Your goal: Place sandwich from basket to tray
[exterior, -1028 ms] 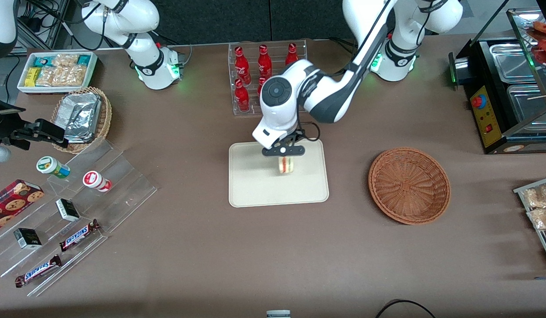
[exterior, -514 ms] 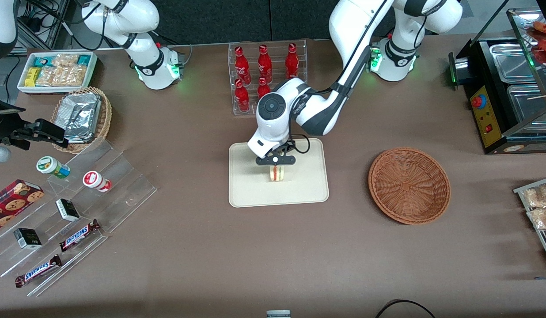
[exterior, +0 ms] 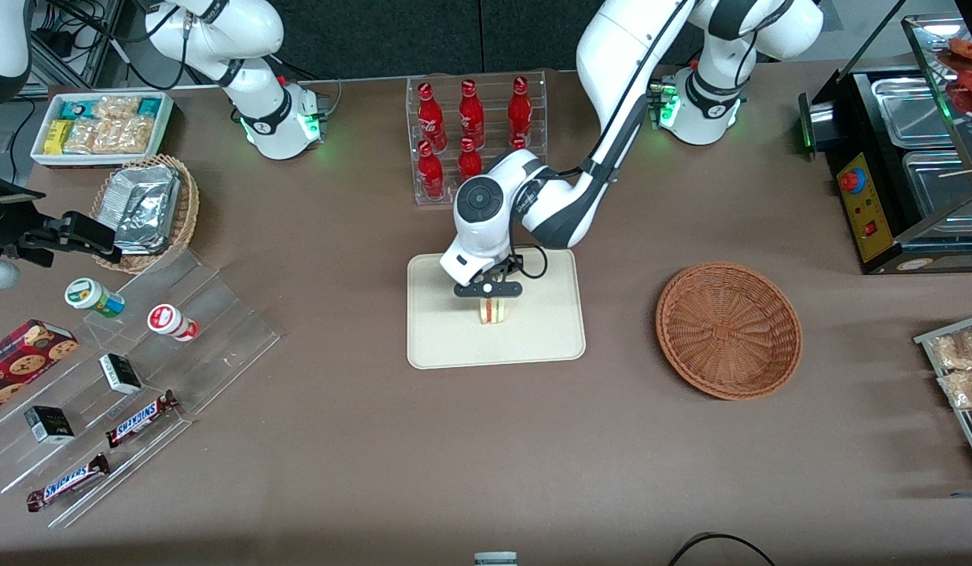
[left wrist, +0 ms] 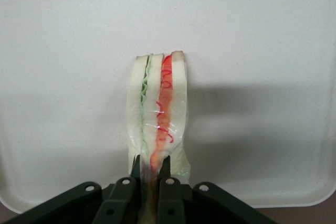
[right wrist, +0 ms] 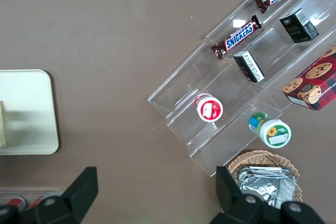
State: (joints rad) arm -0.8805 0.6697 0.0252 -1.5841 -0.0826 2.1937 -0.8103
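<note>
The claw [left wrist: 150, 174] hides the sandwich's [left wrist: 157, 114] gripped end, and its own body is cut off.

Two pincers [exterior: 490, 297] (one over the tray [exterior: 454, 338], one at the left edge), one sandwich [exterior: 494, 313], two baskets [exterior: 690, 299], two Snickers bars [exterior: 140, 417], two round tubs [exterior: 94, 297].

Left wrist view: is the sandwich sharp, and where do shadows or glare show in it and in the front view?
Left wrist view: the sandwich is sharp, its wrap glinting faintly; a soft grey shadow band crosses the tray beside it; the gripper, shut on the sandwich, looks dark. Front view: evenly lit, with a soft shadow under the arm on the tray and a shaded inner wall in the basket.
</note>
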